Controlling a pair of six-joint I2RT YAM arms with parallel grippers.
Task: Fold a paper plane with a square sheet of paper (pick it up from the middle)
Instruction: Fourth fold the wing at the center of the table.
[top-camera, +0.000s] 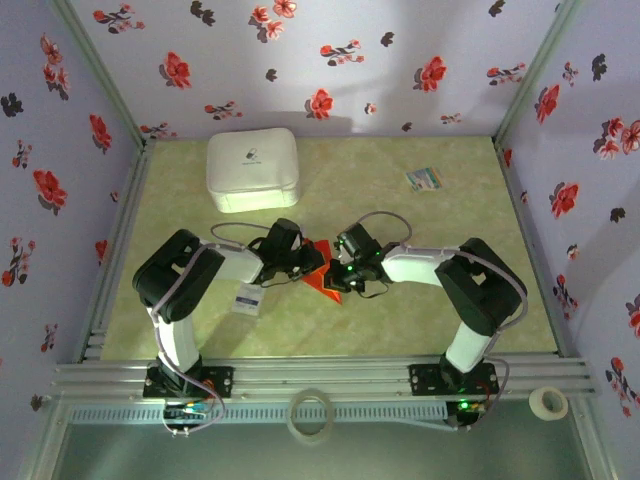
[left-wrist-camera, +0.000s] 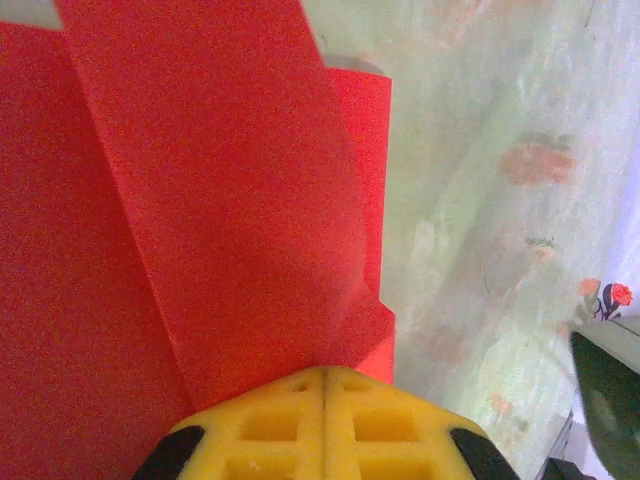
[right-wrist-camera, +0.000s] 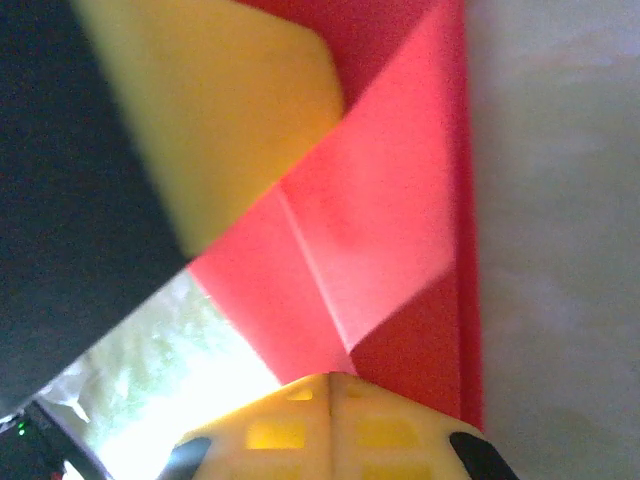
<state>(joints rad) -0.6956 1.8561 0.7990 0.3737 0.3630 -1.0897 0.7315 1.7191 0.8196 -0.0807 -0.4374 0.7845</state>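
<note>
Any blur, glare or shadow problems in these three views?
Top view: evenly lit, the red paper small between the arms. Left wrist view: fairly sharp, a soft shadow crosses the paper, the table looks washed out. Right wrist view: a yellow finger at upper left is badly blurred, glare whites out the lower left.

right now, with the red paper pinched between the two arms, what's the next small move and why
Probably hold with the left jaws and draw the right jaws slightly along the fold. Both are shut on the folded red paper, and its top flap casts a shadow on the layer beneath, so that crease looks not yet flat.
</note>
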